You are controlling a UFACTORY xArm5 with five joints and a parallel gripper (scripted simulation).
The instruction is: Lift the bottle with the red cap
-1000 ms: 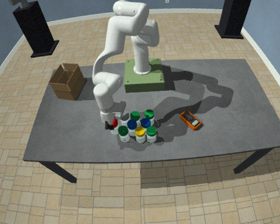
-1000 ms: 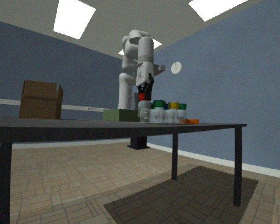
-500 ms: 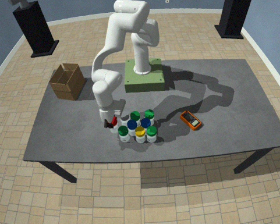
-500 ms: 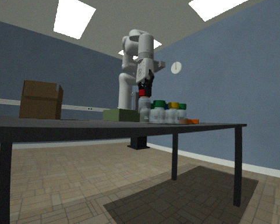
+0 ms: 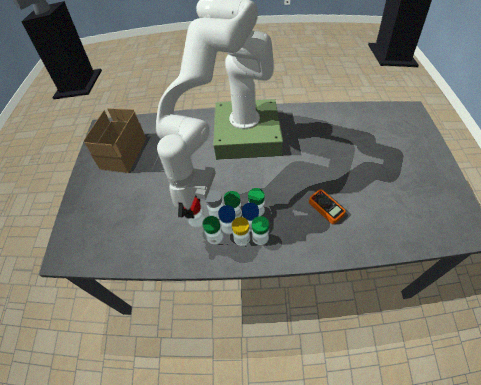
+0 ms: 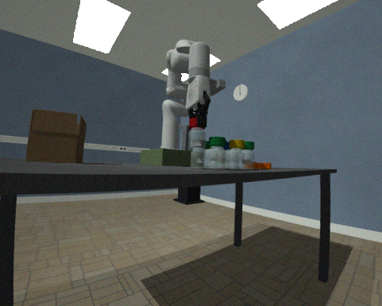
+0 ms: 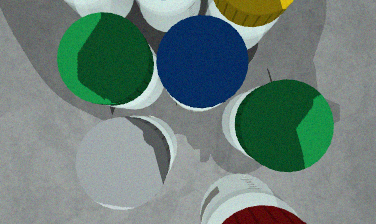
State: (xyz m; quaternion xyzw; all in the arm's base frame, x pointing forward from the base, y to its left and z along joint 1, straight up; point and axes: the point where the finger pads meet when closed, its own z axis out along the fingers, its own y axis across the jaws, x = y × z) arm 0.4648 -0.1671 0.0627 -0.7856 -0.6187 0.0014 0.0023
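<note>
While the other bottles (image 5: 240,217) stand clustered, the pincer (image 6: 198,118) pinches the red-capped bottle (image 6: 197,137) aloft.

You see a red cap (image 6: 193,122) in the black pincer (image 6: 198,114) of the white arm (image 5: 198,58), green (image 5: 231,198), blue (image 5: 226,214), yellow (image 5: 241,226) and grey (image 7: 119,162) caps beside it, an orange meter (image 5: 327,206) right of them, and a dark grey tabletop (image 5: 408,213).
</note>
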